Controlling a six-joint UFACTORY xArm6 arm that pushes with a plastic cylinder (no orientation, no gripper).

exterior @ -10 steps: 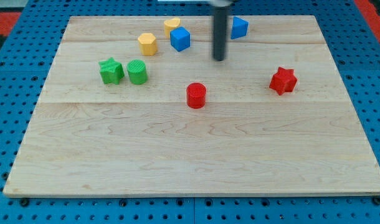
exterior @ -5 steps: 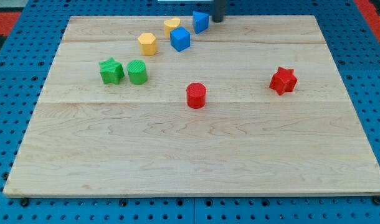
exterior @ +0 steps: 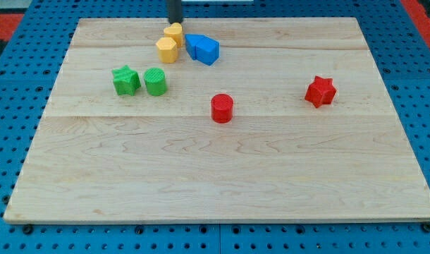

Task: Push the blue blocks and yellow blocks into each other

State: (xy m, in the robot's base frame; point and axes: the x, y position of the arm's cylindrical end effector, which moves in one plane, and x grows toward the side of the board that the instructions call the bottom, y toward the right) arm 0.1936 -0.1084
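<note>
We are seeing my tip (exterior: 174, 22) standing at the view's top edge of the wooden board (exterior: 222, 176), just above the upper yellow block (exterior: 174, 34) and holding nothing, being a bare rod. The two yellow blocks are lying touching, the lower yellow block (exterior: 166, 50) sitting just left of the two blue blocks (exterior: 202, 49), which are pressing together. We are also seeing the green star block (exterior: 125, 80) sitting beside the green cylinder (exterior: 156, 82), with the red cylinder (exterior: 222, 109) and red star block (exterior: 320, 92) lying well apart.

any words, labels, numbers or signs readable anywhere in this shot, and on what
None: no text, number or sign is readable anywhere in the camera view.
The wooden board is bare wood grain.
The two blue blocks, two yellow blocks, green blocks, red cylinder and red star block carry only ridged print texture.
My tip, just above the yellow blocks, is unmarked.
</note>
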